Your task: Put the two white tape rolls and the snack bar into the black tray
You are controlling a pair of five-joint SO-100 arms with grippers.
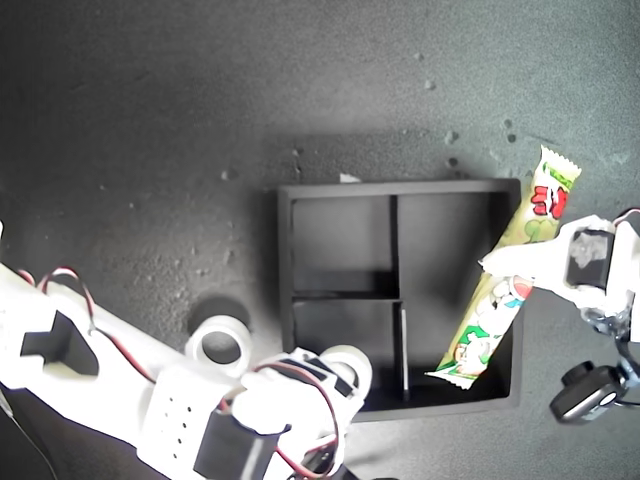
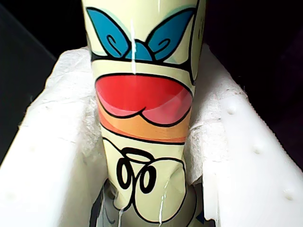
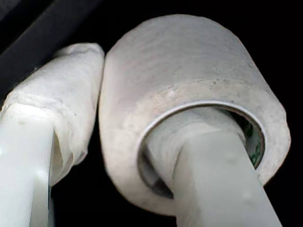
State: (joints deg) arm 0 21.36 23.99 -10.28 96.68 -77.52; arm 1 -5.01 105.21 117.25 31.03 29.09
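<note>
The black tray (image 1: 340, 240) lies in the middle of the exterior view. The snack bar (image 1: 500, 290) (image 2: 142, 56) slants over the tray's long compartment at the exterior view's right, its lower end inside and its upper end past the rim. My first gripper (image 1: 522, 265) (image 2: 144, 123) is shut on its middle. One white tape roll (image 1: 350, 362) (image 3: 189, 61) hangs at the tray's near corner, at the exterior view's left. My second gripper (image 1: 338, 378) (image 3: 125, 127) is shut on its wall, one finger through the hole. Another white tape roll (image 1: 222, 345) rests on the table beside that arm.
The table is a dark grey speckled mat (image 1: 150, 130). The second arm's white body and red wires (image 1: 110, 370) fill the exterior view's lower left. The tray's two small compartments hold nothing. A black part of the first arm (image 1: 585, 392) sits at the exterior view's right edge.
</note>
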